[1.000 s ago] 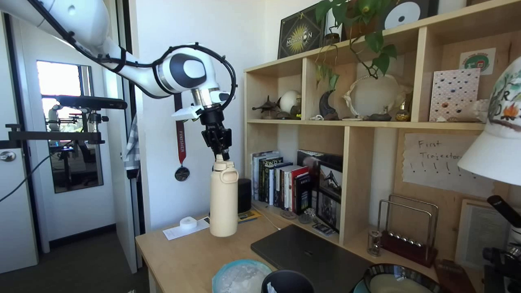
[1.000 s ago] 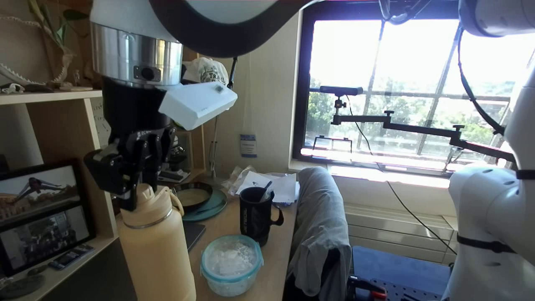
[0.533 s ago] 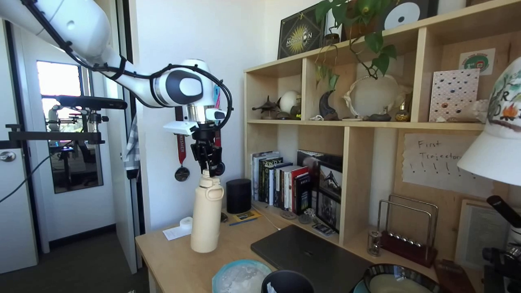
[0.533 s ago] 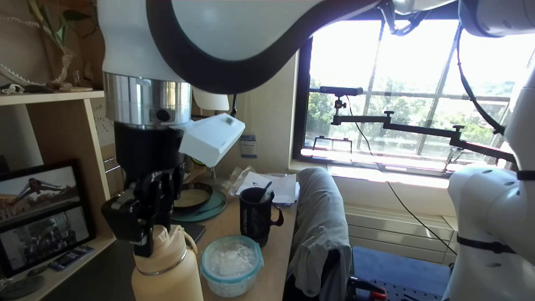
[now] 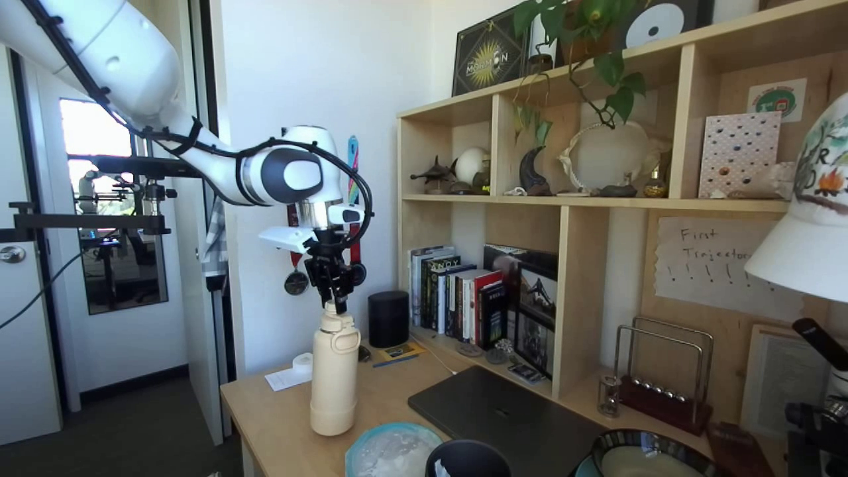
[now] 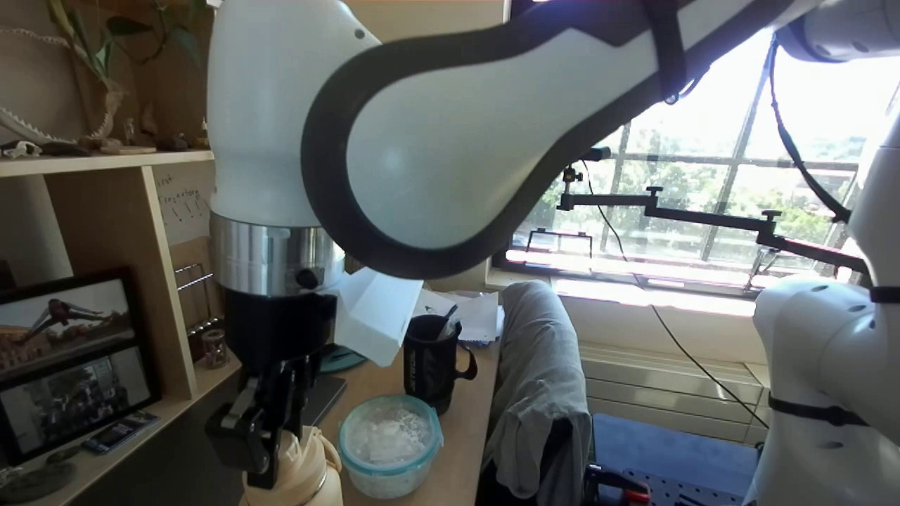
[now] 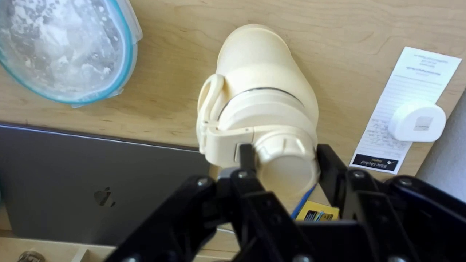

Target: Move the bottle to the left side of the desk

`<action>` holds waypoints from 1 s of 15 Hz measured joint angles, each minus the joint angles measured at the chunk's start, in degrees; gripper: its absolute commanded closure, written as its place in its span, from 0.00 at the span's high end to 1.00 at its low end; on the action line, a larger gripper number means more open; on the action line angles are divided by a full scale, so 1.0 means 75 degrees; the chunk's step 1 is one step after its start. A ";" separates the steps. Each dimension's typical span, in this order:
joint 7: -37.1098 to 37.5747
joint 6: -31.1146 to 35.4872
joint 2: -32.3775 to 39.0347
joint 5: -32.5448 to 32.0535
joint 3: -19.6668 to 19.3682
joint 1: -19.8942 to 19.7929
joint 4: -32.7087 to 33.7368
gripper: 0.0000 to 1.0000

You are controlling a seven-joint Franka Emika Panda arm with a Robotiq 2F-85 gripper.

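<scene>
The cream-white bottle [image 5: 333, 384] is upright, seen against the desk [image 5: 278, 424], left of the laptop in an exterior view. Only its top shows in an exterior view [image 6: 302, 478]; the rest is cut off by the frame. My gripper [image 5: 336, 306] is shut on the bottle's cap from above. In the wrist view the gripper's fingers [image 7: 285, 156] sit on both sides of the round cap. The bottle [image 7: 262, 80] leans away from the fingers in that view, with its handle loop on the left side. I cannot tell whether its base touches the desk.
A round tub with a teal rim [image 5: 394, 450] is close beside the bottle. A dark laptop [image 5: 503, 404] lies to the right. A black mug [image 6: 429, 358] stands near the tub. A white puck [image 7: 417, 122] rests on a paper slip. A black speaker [image 5: 389, 318] stands behind.
The gripper has carried the bottle downward, away from the speaker and nearer the tub. It kept its hold on the cap. The bottle, slightly tilted half a second ago, is now nearly upright.
</scene>
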 measured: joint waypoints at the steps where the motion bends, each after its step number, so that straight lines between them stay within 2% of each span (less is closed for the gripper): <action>1: 0.0000 0.0226 0.0000 0.0000 0.0000 -0.0006 -0.0155 0.20; 3: 0.0000 0.0636 -0.0037 0.0002 -0.0001 -0.0009 -0.0378 0.23; 4: 0.0000 0.0779 -0.0082 0.0002 -0.0001 -0.0010 -0.0469 0.70; 6: 0.0000 0.0927 -0.0159 0.0004 -0.0001 -0.0010 -0.0599 0.77; 9: -0.0012 0.1032 -0.0284 0.0083 -0.0001 -0.0007 -0.0689 1.00; 15: -0.0481 0.0877 -0.0616 0.0404 -0.0001 -0.0004 -0.0668 1.00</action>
